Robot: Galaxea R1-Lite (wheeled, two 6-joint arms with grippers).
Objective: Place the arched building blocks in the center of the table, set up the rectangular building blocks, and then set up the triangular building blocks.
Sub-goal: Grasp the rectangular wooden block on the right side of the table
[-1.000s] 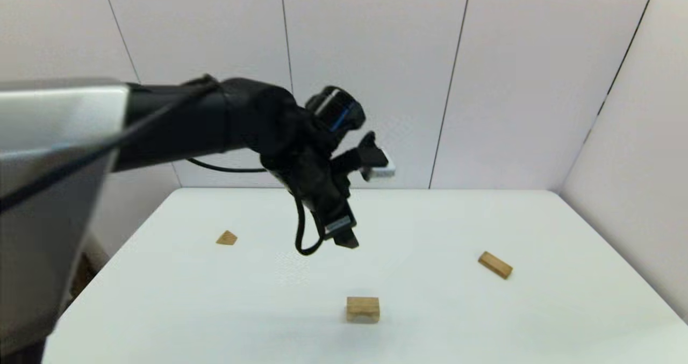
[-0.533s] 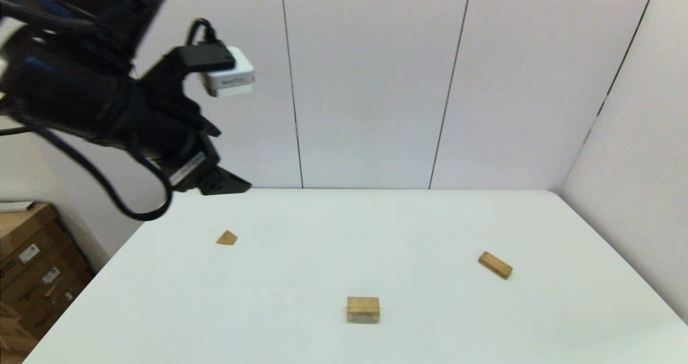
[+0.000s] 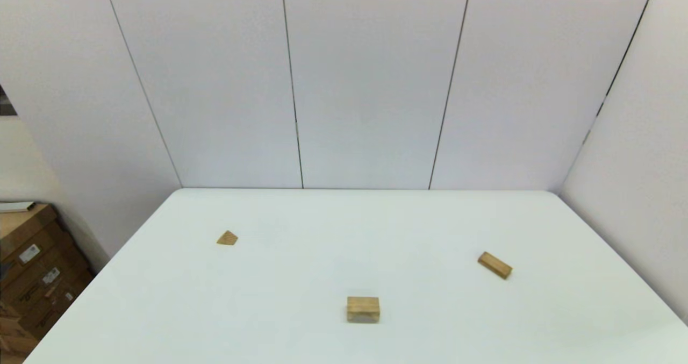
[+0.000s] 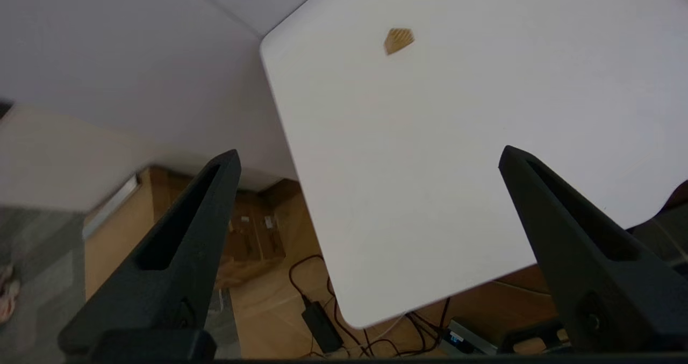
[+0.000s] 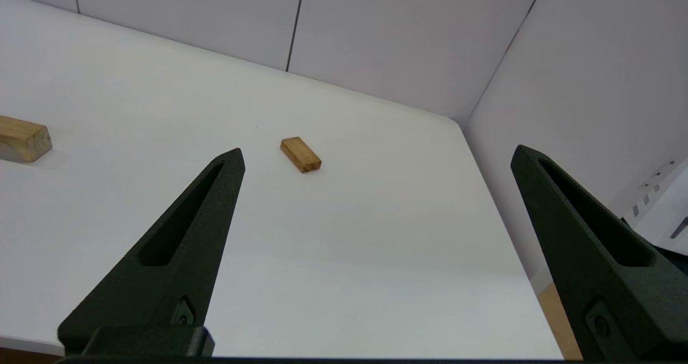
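The arched block (image 3: 363, 308) stands on the white table (image 3: 344, 229) near the middle front; an end of the arched block (image 5: 22, 138) also shows in the right wrist view. The rectangular bar (image 3: 495, 265) lies flat at the right, and the right wrist view has the same bar (image 5: 300, 154). The small triangular wedge (image 3: 227, 238) lies at the left, and the wedge (image 4: 398, 41) shows its striped grain in the left wrist view. Neither arm appears in the head view. My left gripper (image 4: 368, 157) is open, pulled back over the table's left front corner. My right gripper (image 5: 376, 154) is open near the right front edge, empty.
Cardboard boxes (image 3: 32, 270) stand on the floor left of the table. Cables and a power adapter (image 4: 321, 321) lie on the floor under the left front corner. White wall panels close the back and right sides.
The left arm, which reached over the table's middle a second ago, has swung left and up and then left the head view. The three blocks have not moved.
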